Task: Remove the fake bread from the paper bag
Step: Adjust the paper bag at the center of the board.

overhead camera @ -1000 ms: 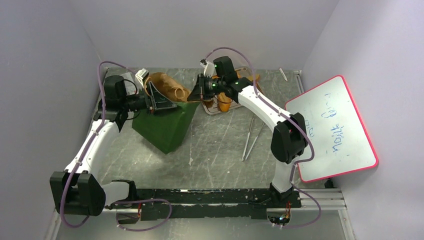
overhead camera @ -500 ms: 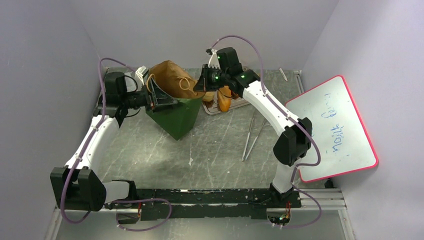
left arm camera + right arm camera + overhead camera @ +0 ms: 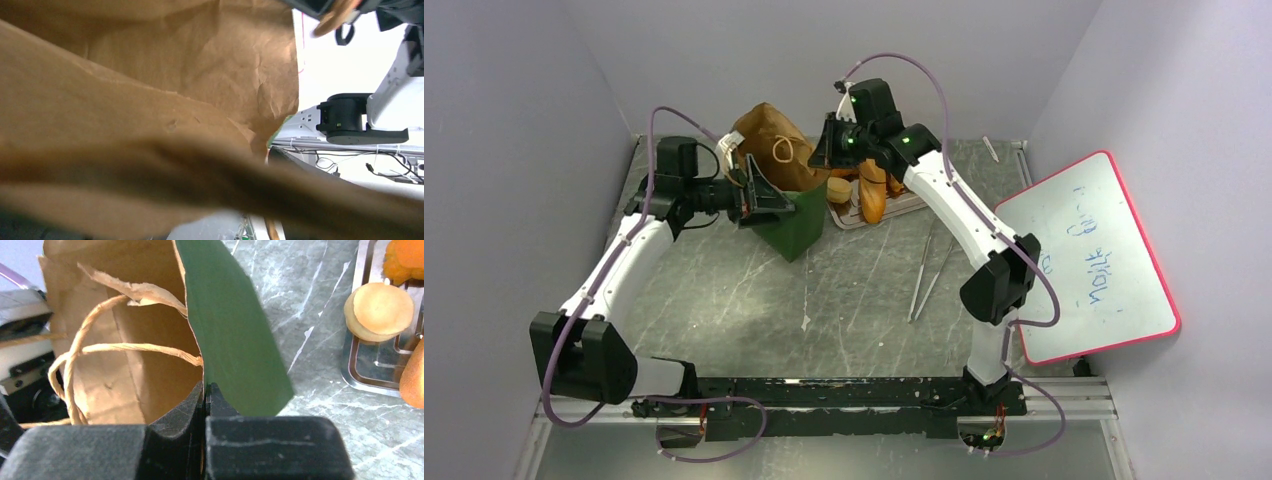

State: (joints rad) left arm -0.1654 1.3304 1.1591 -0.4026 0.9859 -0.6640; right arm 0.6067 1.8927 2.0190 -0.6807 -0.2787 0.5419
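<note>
Now | bag (image 3: 796, 222) at worktop (image 3: 824, 300) 12 o'clock, mouth held open for access | right fingers (image 3: 176, 412) clenched on its 3 o'clock rim | left fingers (image 3: 762, 198) at 9 o'clock, grip cannot tell | bread (image 3: 871, 197) on tray (image 3: 352, 371), bag's 3 o'clock

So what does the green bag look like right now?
The bag is dark green paper outside and crinkled brown inside, with tan twisted cord handles. It is roughly upright with its mouth open, just left of the metal tray. The right tool pinches its green rim. The left tool is at its other side, but its grip is unclear.
</note>
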